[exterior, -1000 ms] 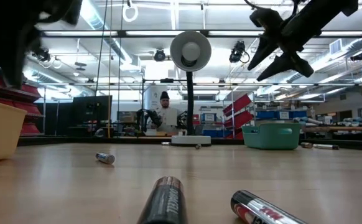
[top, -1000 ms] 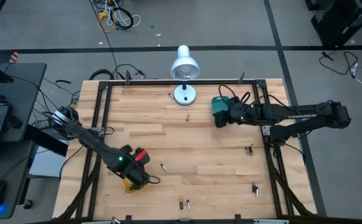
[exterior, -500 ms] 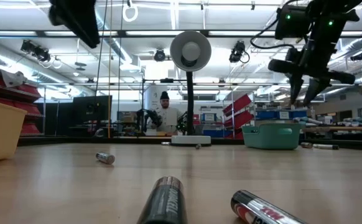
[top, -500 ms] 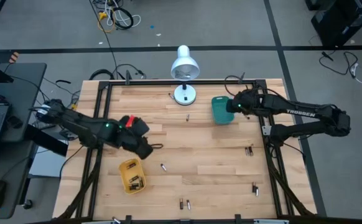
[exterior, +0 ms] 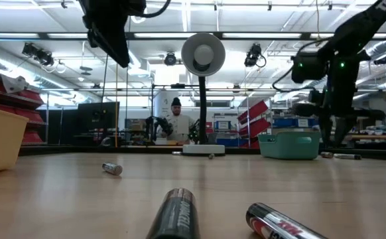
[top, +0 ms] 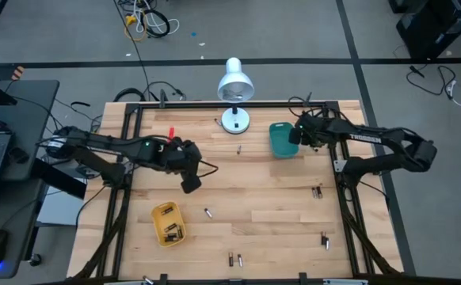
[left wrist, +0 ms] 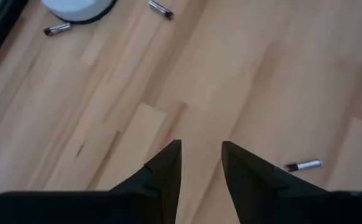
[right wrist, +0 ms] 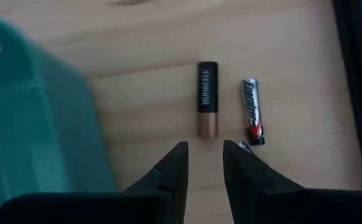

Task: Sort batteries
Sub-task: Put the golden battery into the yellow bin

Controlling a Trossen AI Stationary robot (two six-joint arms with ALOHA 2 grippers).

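Left gripper (left wrist: 201, 165): hung above the wooden table (top: 278, 198) left of its middle, fingers a small gap apart with nothing between them; bare wood lay below it.
Right gripper (right wrist: 204, 163): sat just right of the teal tray (top: 280, 140) at the far right of the table; fingers a narrow gap apart, empty, pointing at the wood.
Copper-and-black battery (right wrist: 207, 98): lay on the table beyond the right gripper's fingertips, beside the teal tray, not touching it.
Silver-and-black battery (right wrist: 252, 110): lay just right of the copper-and-black one, roughly parallel, apart from it.
Yellow tray (top: 168, 222): stood near the left front of the table, with several batteries inside.
Loose batteries: one (top: 208, 212) just right of the yellow tray, a pair (top: 234, 258) at the near edge, a pair on the right side, a pair at the right front, one (top: 239, 148) near the lamp base.
Desk lamp (top: 234, 87): white, standing at the far middle of the table.
Low view: two batteries lay close to the camera, a dark one (exterior: 174, 214) and a silver-and-black one (exterior: 282, 224); a smaller one (exterior: 112, 168) lay farther off to the left.
Person (exterior: 175, 120): in the room behind the table, far off.
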